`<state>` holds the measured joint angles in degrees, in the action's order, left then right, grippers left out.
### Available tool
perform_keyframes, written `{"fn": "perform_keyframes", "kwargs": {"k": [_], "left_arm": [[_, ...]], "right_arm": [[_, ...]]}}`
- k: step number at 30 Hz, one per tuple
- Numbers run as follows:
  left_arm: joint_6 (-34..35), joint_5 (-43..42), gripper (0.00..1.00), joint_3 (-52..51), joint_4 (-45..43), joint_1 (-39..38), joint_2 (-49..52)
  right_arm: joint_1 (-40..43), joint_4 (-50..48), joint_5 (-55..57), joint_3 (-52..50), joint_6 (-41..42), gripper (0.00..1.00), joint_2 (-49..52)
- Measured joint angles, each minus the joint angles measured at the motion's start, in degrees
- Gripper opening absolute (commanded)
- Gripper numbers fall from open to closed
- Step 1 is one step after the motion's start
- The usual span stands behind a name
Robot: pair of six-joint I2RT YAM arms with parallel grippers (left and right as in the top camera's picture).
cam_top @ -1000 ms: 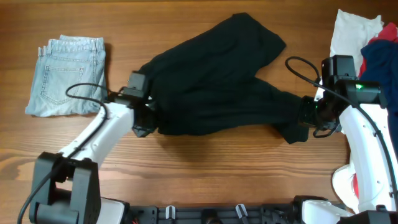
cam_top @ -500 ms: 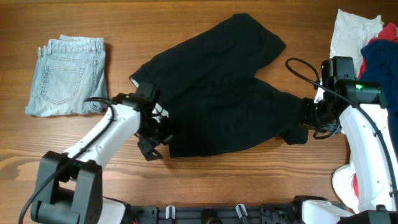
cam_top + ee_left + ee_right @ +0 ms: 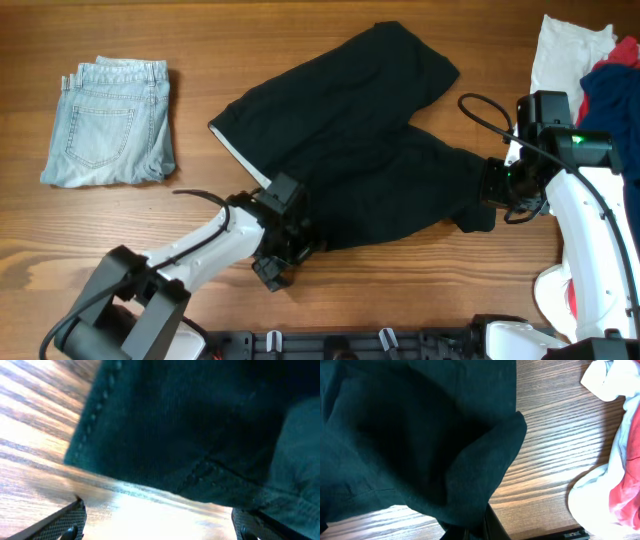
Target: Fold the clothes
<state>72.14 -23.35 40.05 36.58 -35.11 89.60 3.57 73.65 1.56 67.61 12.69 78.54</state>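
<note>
The large black trouser-like piece of the clothes [image 3: 350, 150] lies spread across the middle of the table, a pale strip of waistband lining [image 3: 236, 150] showing at its left edge. My left gripper [image 3: 292, 256] stands open at the garment's near edge; in the left wrist view [image 3: 160, 527] only bare wood lies between its fingers, with the stitched black hem [image 3: 190, 445] just ahead. My right gripper [image 3: 490, 196] is shut on the garment's right end, and the black cloth [image 3: 420, 445] drapes over its fingers [image 3: 492, 525].
Folded light-blue denim [image 3: 110, 122] lies at the far left. A heap of white [image 3: 565, 50], red and navy clothes [image 3: 612, 85] sits at the right edge, with white and red cloth [image 3: 620, 480] close to the right gripper. The right arm's cable [image 3: 480, 105] loops above the garment.
The left gripper let go of the black garment's left edge, opened, and moved right along its near edge. The released fabric settled back, baring the pale lining. The right arm stayed still.
</note>
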Motion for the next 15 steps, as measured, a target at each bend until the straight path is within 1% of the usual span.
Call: {"fn": "perform_keyframes", "kwargs": {"k": [4,7,9,12,15], "left_arm": [[3.4,4.8,0.91,0.0,-2.3,-0.8,-1.3],[5.1,10.6,0.90,0.5,-3.3,-0.8,-2.0],[5.4,13.4,0.90,0.7,-4.0,-0.8,-2.2],[5.7,15.3,0.90,0.8,-4.3,-0.9,-2.3],[5.9,17.9,0.88,0.9,-4.5,-0.9,-2.3]], "right_arm": [[0.0,-0.2,0.0,0.0,-0.2,0.06,0.0],[0.0,-0.2,0.0,0.0,-0.2,0.06,0.0],[0.0,-0.2,0.0,0.0,-0.2,0.06,0.0],[0.0,-0.3,0.0,0.0,-0.2,0.06,0.0],[0.0,-0.4,0.0,0.0,-0.2,0.06,0.0]]}}
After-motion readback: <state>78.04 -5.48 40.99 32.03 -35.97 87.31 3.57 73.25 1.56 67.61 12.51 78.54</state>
